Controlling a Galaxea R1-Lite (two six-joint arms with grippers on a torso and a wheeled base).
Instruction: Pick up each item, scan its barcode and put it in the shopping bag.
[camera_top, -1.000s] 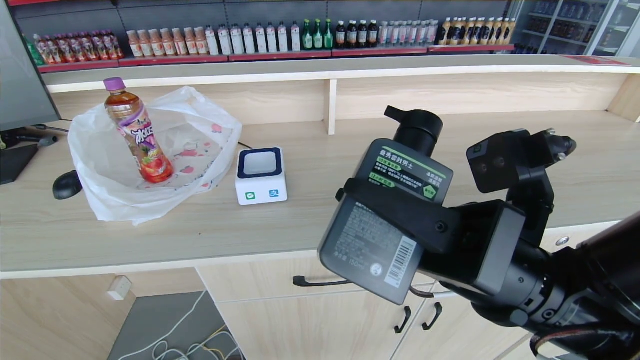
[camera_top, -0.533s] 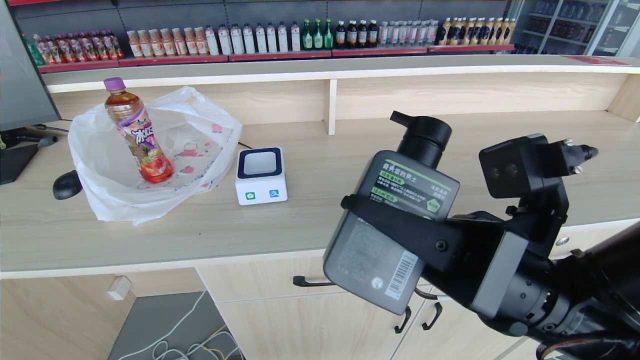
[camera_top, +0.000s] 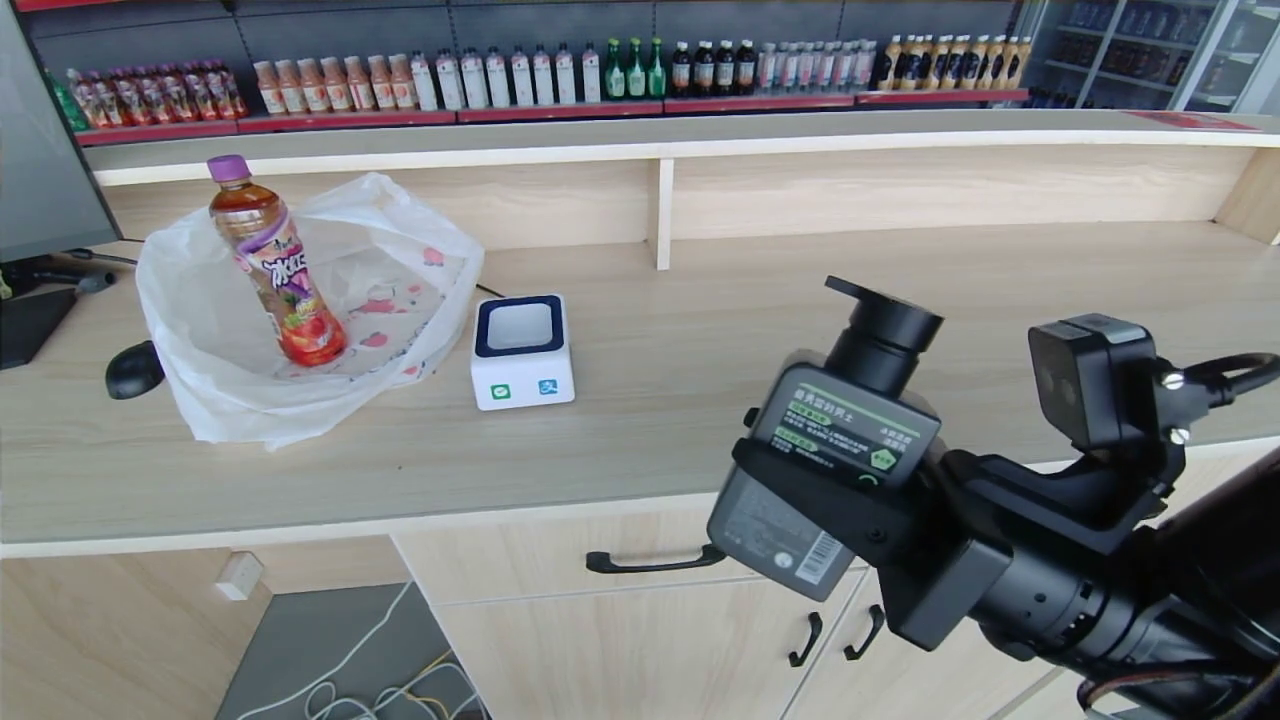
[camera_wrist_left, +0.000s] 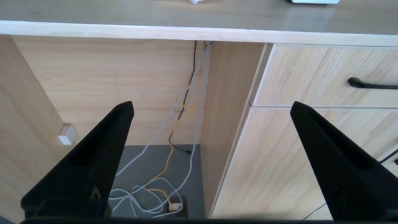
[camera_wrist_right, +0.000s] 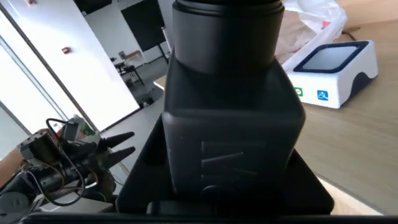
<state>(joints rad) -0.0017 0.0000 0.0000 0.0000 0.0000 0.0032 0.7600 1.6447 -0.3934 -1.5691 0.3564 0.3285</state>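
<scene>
Dark grey pump bottle (camera_top: 845, 440) is held in the air past the front edge of the counter (camera_top: 650, 330), well right of the white scanner (camera_top: 522, 350). Clamped across its middle is the right gripper (camera_top: 830, 490). The near finger bands the label; the far finger is hidden behind the body. Barcode sticker (camera_top: 822, 557) at the low corner faces the head camera, print too small to read.

A little above counter-top height, in front of the counter, hangs the left gripper (camera_wrist_left: 211, 112), fingers spread wide, nothing between them.

Left of the scanner sits the shopping bag (camera_top: 180, 300), mouth open. A drink bottle (camera_top: 275, 265) leans inside, foot sunk in the folds. Mouse (camera_top: 135, 368) is partly hidden behind the bag.
</scene>
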